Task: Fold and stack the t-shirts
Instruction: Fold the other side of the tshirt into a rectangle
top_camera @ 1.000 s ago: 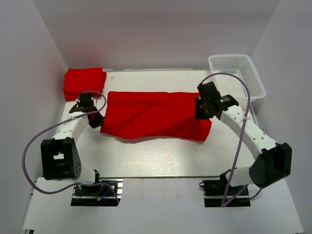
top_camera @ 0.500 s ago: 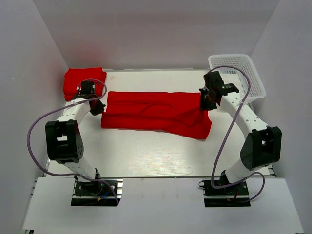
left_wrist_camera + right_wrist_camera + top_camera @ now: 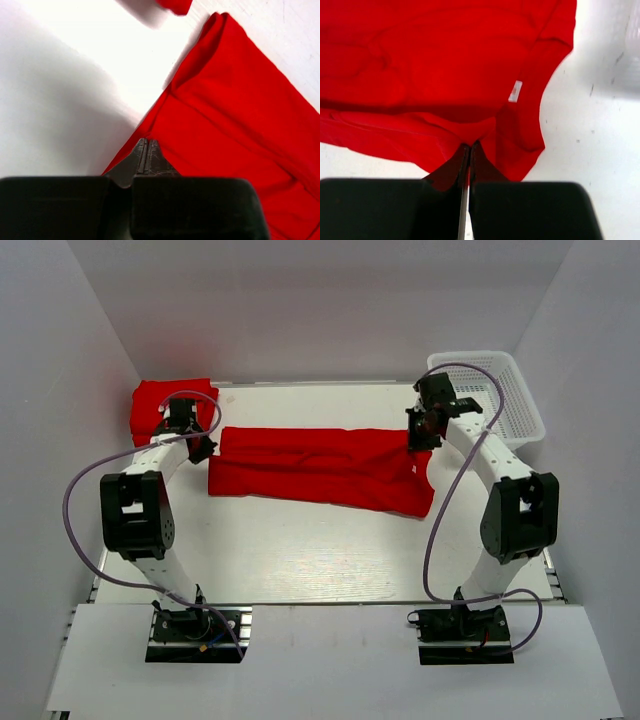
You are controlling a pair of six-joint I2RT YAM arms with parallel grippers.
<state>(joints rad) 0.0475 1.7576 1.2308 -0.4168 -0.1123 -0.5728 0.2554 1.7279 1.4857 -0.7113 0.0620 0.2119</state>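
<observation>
One red t-shirt (image 3: 320,468) lies across the middle of the table as a long folded strip. My left gripper (image 3: 203,448) is at its left end and my right gripper (image 3: 419,440) at its right end. The left wrist view has the left gripper (image 3: 147,145) shut on the t-shirt's edge (image 3: 235,115). Seen from the right wrist, the right gripper (image 3: 470,148) is shut on a pinched fold of the t-shirt (image 3: 430,65), near a small white label (image 3: 515,91). A second t-shirt (image 3: 152,406), folded, rests at the back left corner.
A white mesh basket (image 3: 505,390) stands at the back right, close behind the right arm. White walls enclose the table on the left, back and right. The folded t-shirt's corner (image 3: 175,5) shows at the top of the left wrist view.
Both grippers have moved toward the back of the table, carrying the t-shirt's near edge over itself. The strip is narrower now and both arms are stretched further out.
</observation>
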